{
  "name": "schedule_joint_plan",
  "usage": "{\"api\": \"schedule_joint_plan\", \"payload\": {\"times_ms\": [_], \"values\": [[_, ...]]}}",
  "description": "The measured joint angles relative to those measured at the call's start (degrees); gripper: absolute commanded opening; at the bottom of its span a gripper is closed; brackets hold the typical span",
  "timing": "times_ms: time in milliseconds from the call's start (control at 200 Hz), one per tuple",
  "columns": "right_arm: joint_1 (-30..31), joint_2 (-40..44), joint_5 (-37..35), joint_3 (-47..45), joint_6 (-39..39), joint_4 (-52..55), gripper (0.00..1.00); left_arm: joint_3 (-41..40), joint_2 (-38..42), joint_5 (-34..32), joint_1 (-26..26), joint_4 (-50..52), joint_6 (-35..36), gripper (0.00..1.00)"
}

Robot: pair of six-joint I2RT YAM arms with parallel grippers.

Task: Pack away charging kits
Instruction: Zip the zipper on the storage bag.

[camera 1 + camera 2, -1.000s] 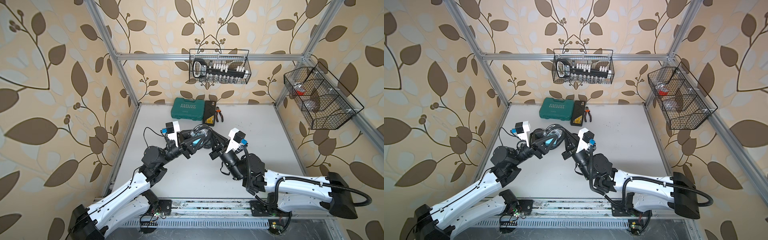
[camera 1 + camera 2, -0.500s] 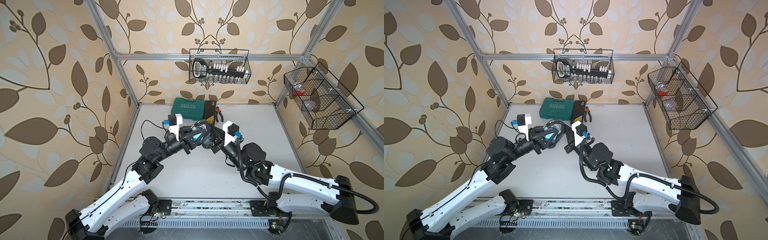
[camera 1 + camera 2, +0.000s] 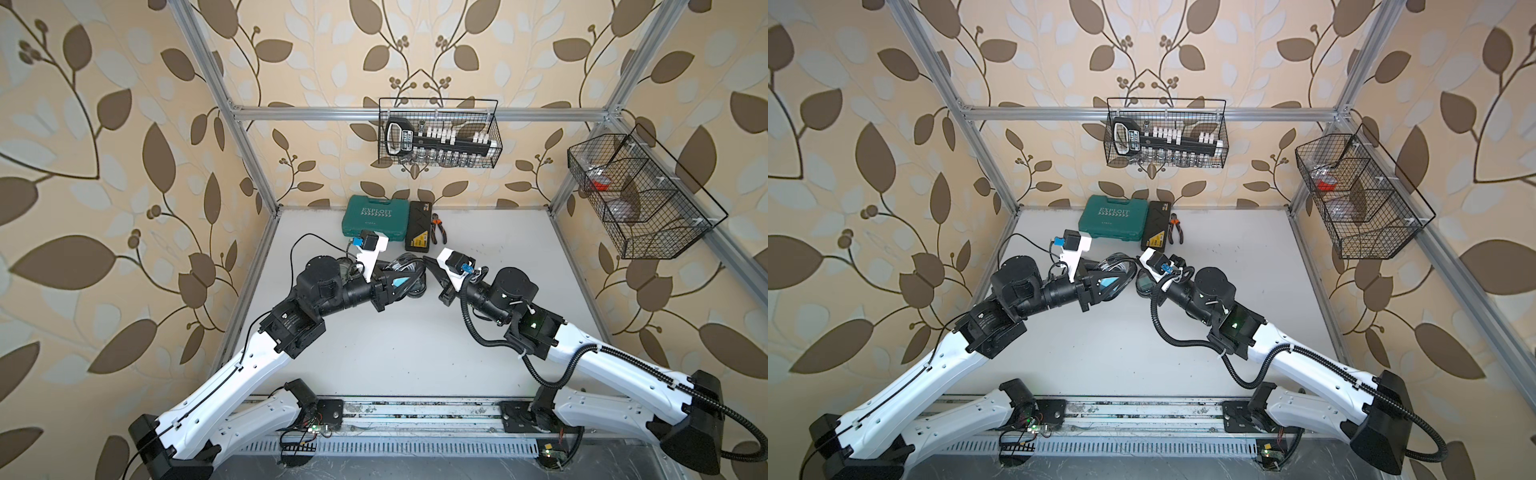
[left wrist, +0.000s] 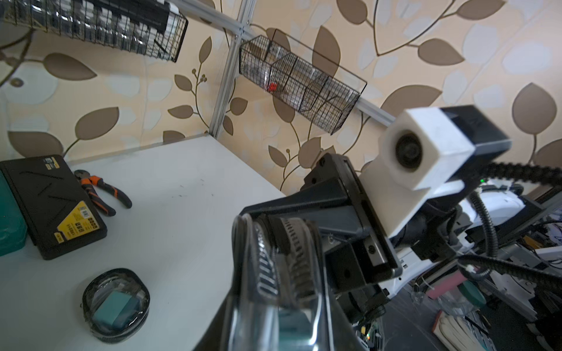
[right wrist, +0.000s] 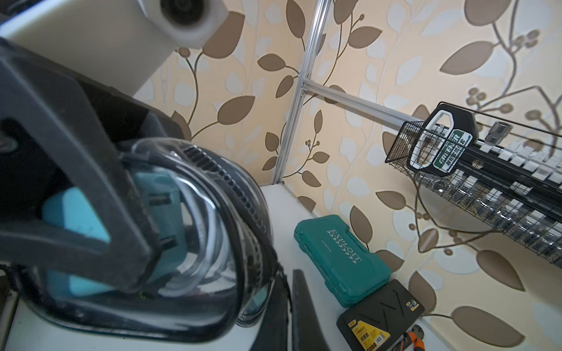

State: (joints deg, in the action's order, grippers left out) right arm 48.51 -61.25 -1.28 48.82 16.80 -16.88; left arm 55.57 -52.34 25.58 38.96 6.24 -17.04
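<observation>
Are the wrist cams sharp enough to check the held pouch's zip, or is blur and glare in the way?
Left wrist view: the held pouch sits close and soft; the pouch on the table is sharper. Right wrist view: held pouch clearer, bright reflections on its clear wall. Both top views: even light, frame posts splayed by the wide lens.

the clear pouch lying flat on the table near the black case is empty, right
Not empty. The left wrist view shows the pouch lying flat on the table near the black case with a teal plug adapter inside it.
</observation>
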Motion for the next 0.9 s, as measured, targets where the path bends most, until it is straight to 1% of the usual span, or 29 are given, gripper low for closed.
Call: {"api": "schedule_joint_plan", "payload": {"times_ms": [120,280,460,620,710,900], "values": [[-0.9,0.0,-0.2,0.0,4.3,2.0,0.00,0.7,-2.6,1.1,0.0,2.2,0.7,0.00],[-2.0,-0.2,0.4,0.3,9.2,4.2,0.00,0.7,-3.8,1.3,0.0,2.8,0.9,0.00],[-2.8,-1.8,2.9,4.2,15.7,8.0,0.00,0.7,-5.8,1.8,0.0,2.9,1.7,0.00],[-3.3,-3.6,3.4,7.0,21.9,11.6,0.00,1.0,-8.1,1.9,0.0,2.9,2.1,0.00],[-3.7,-4.2,5.2,7.4,27.0,13.3,0.00,1.1,-8.8,1.8,0.1,3.9,2.2,0.00],[-4.7,-4.2,11.4,7.4,37.9,16.3,0.00,1.4,-11.1,2.2,0.7,7.5,2.8,0.00]]}}
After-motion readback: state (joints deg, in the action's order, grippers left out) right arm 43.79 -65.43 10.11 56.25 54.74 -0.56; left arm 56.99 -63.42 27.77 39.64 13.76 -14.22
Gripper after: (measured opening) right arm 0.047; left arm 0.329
